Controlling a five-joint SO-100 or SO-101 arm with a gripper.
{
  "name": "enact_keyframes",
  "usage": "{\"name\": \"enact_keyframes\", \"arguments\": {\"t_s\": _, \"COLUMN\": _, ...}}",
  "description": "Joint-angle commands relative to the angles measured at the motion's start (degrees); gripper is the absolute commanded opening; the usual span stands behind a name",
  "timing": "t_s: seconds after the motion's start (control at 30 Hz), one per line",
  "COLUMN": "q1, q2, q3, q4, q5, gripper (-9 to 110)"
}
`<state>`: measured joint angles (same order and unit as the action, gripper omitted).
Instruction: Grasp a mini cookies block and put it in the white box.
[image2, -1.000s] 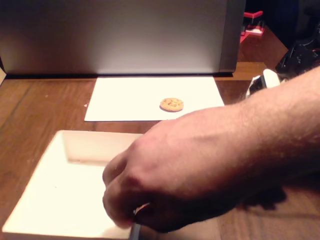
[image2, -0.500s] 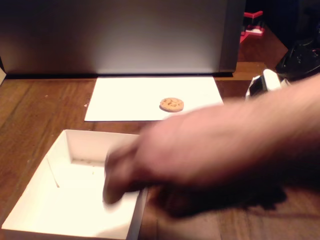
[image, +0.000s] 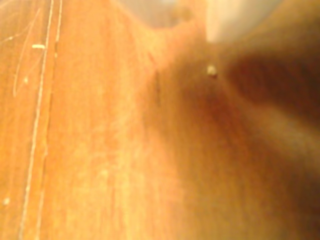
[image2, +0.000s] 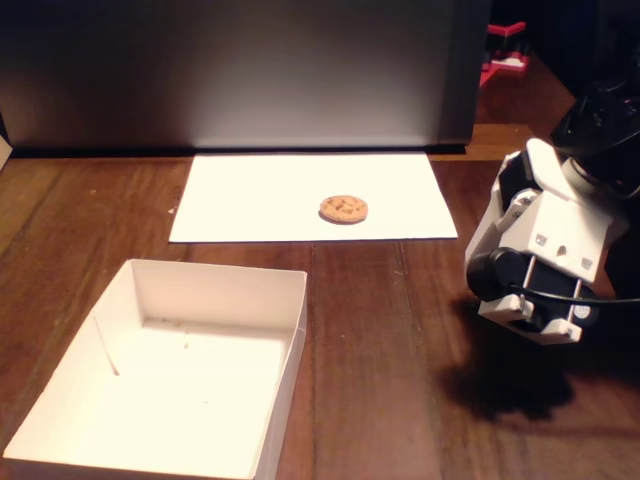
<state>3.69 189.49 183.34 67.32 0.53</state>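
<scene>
The mini cookies block (image2: 343, 208) is a small round golden-brown cookie. It lies on a flat white paper sheet (image2: 260, 195) at the back of the wooden table. The white box (image2: 215, 295) stands open and empty at the front left. My arm is at the right edge of the fixed view, well right of the cookie and the box. Its gripper (image2: 525, 305) hangs low over the table with nothing seen in it, and its fingers are not clearly shown. The wrist view is blurred and shows mostly bare wood (image: 100, 150).
A large grey panel (image2: 240, 70) stands along the back behind the paper. A red object (image2: 505, 55) sits at the back right. Bare wood (image2: 390, 350) lies between the box and my arm.
</scene>
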Motion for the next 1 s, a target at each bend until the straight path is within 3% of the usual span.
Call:
{"name": "enact_keyframes", "arguments": {"t_s": 0.0, "q1": -0.5, "q2": 4.0, "q3": -0.6, "q4": 1.0, "q5": 0.0, "gripper": 0}}
{"name": "enact_keyframes", "arguments": {"t_s": 0.1, "q1": -2.1, "q2": 4.0, "q3": -0.4, "q4": -0.4, "q5": -0.2, "gripper": 0}}
{"name": "enact_keyframes", "arguments": {"t_s": 0.17, "q1": -1.9, "q2": 4.0, "q3": -0.1, "q4": -3.4, "q5": -11.9, "gripper": 0}}
{"name": "enact_keyframes", "arguments": {"t_s": 0.3, "q1": 6.3, "q2": 4.0, "q3": -11.1, "q4": -6.3, "q5": -17.5, "gripper": 0}}
{"name": "enact_keyframes", "arguments": {"t_s": 0.37, "q1": 10.4, "q2": 2.4, "q3": -23.3, "q4": -9.3, "q5": -16.0, "gripper": 0}}
{"name": "enact_keyframes", "arguments": {"t_s": 0.43, "q1": 9.4, "q2": -9.6, "q3": -41.3, "q4": -8.3, "q5": -16.5, "gripper": 0}}
{"name": "enact_keyframes", "arguments": {"t_s": 0.57, "q1": 11.5, "q2": -45.5, "q3": -85.6, "q4": 6.0, "q5": -10.1, "gripper": 5}}
{"name": "enact_keyframes", "arguments": {"t_s": 0.67, "q1": 10.7, "q2": -62.6, "q3": -105.2, "q4": 15.6, "q5": -7.9, "gripper": 11}}
{"name": "enact_keyframes", "arguments": {"t_s": 0.8, "q1": 12.0, "q2": -80.2, "q3": -105.7, "q4": 22.5, "q5": -3.2, "gripper": 15}}
{"name": "enact_keyframes", "arguments": {"t_s": 0.97, "q1": 17.0, "q2": -87.1, "q3": -103.4, "q4": 16.8, "q5": -2.1, "gripper": 15}}
